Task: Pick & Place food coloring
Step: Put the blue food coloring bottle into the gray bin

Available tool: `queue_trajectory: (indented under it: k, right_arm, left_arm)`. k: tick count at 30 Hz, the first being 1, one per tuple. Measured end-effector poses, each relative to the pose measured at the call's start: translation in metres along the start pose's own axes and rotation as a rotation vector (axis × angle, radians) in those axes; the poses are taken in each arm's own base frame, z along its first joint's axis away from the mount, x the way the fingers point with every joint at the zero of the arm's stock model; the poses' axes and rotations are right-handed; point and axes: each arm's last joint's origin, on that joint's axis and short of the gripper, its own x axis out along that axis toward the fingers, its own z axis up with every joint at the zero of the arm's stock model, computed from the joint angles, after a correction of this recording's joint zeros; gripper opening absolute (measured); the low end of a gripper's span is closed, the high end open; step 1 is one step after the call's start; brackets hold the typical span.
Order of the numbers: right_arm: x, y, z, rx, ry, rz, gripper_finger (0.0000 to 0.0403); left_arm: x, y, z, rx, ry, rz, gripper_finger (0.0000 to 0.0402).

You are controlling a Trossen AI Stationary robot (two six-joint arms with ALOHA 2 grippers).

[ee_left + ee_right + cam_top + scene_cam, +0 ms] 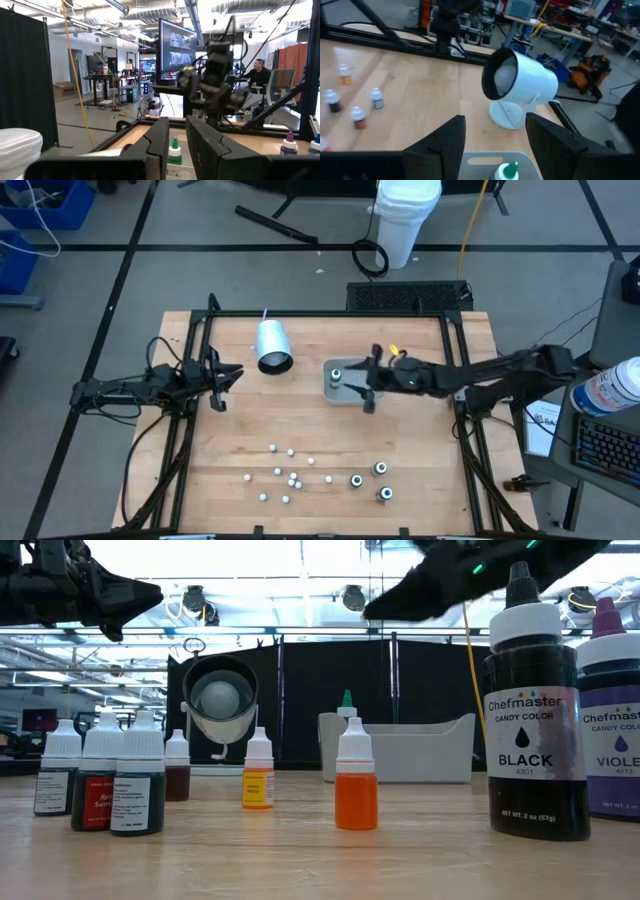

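nearest the table's front edge we count three larger dark bottles (pixel 372 478) of food coloring with white-rimmed tops, clustered toward the right, and about ten small whitish-capped bottles (pixel 288 475) scattered to their left. in the low view two of the large ones read as a black-labelled bottle (pixel 531 710) and a violet one (pixel 612 710), while an orange bottle (pixel 355 783), a yellow one (pixel 258 776) and a group of small dark and red ones (pixel 110 780) stand further along the wood.

past them, mid-table, sits one clear grey tray (pixel 335 385) holding a single green-tipped bottle (pixel 506 171). the right gripper (pixel 366 383) hangs over that tray, its two fingers (pixel 445 140) spread apart with nothing between them, the green tip just below the gap.

beyond the tray one white lamp stands on its base, its dark mouth facing the front.

off to the left side of the table the left gripper (pixel 222 377) hovers above the wood, well apart from every bottle; its fingers (pixel 205 142) stand close together with a narrow gap and grasp nothing.
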Motion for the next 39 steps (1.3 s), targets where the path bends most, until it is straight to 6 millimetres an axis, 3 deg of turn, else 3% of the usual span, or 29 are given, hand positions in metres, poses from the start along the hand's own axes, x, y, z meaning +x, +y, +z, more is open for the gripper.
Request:
queue_trajectory:
  k: [6, 14, 16, 23, 32, 39]
  right_arm:
    - [-0.048, 0.023, 0.015, -0.044, 0.046, -0.021, 0.0154]
    - [-0.093, 0.032, 0.001, 0.076, 0.243, 0.02, 0.0023]
    - [-0.099, 0.035, -0.004, 0.095, 0.287, 0.04, 0.0007]
    - [-0.108, 0.053, -0.016, 0.122, 0.376, 0.188, 0.0006]
    - [-0.116, 0.063, -0.074, 0.213, 0.279, 0.165, 0.0001]
    - [-0.12, 0.064, -0.104, 0.293, 0.173, 0.262, 0.0001]
  left_arm:
    - [0.0, 0.0, 0.0, -0.005, 0.004, 0.001, 0.0072]
    - [0.0, 0.0, 0.0, -0.025, 0.003, 0.002, 0.0072]
    - [0.0, 0.0, 0.0, -0.025, 0.003, 0.002, 0.0072]
    - [0.0, 0.0, 0.0, -0.028, 0.002, 0.002, 0.0072]
    - [0.0, 0.0, 0.0, -0.028, 0.004, 0.001, 0.0072]
    - [0.0, 0.0, -0.001, -0.027, 0.005, 0.002, 0.0072]
